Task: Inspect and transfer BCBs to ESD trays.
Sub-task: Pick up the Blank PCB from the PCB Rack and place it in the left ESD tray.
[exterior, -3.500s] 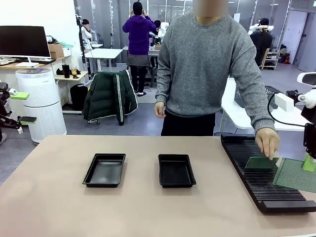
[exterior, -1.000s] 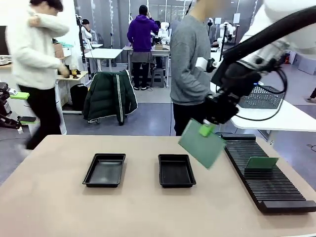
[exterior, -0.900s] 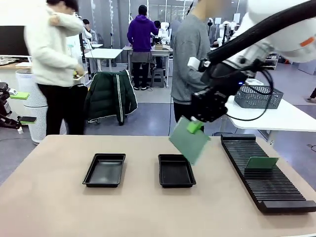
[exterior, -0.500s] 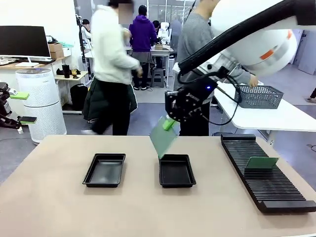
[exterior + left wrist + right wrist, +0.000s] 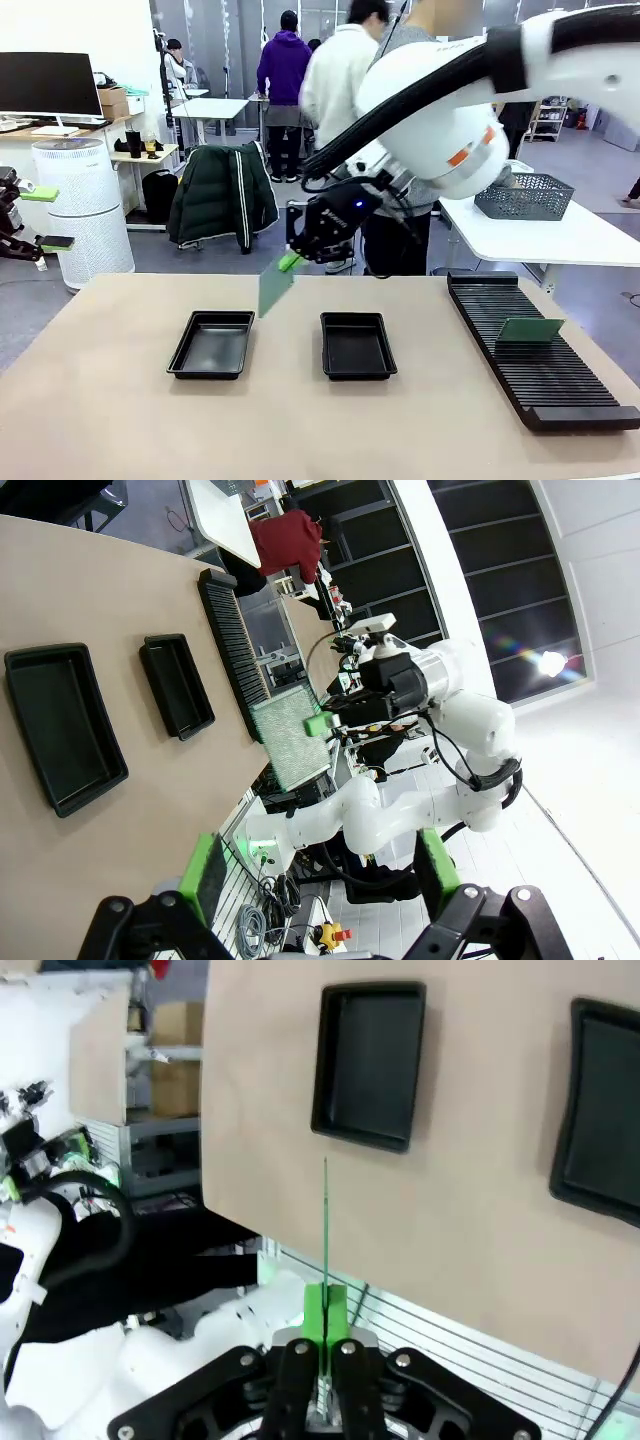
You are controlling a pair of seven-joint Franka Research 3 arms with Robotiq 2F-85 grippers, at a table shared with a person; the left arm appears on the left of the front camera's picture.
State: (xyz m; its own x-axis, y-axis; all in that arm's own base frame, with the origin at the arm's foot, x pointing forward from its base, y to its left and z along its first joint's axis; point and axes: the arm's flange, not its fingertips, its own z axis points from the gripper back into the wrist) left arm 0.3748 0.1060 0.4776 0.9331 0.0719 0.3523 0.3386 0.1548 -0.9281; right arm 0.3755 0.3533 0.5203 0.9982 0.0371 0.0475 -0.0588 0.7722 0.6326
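In the right wrist view you get the BCB edge-on (a thin green line), so its face cannot be read, and its lower end is buried between the pads of the right gripper. Right of the BCB, one ESD tray is cut off by the picture's edge. In the front view, the right arm above the BCB covers most of a person.

The rounded white right arm is marked with an orange dash, strung with black cable, and tipped by a black right gripper.
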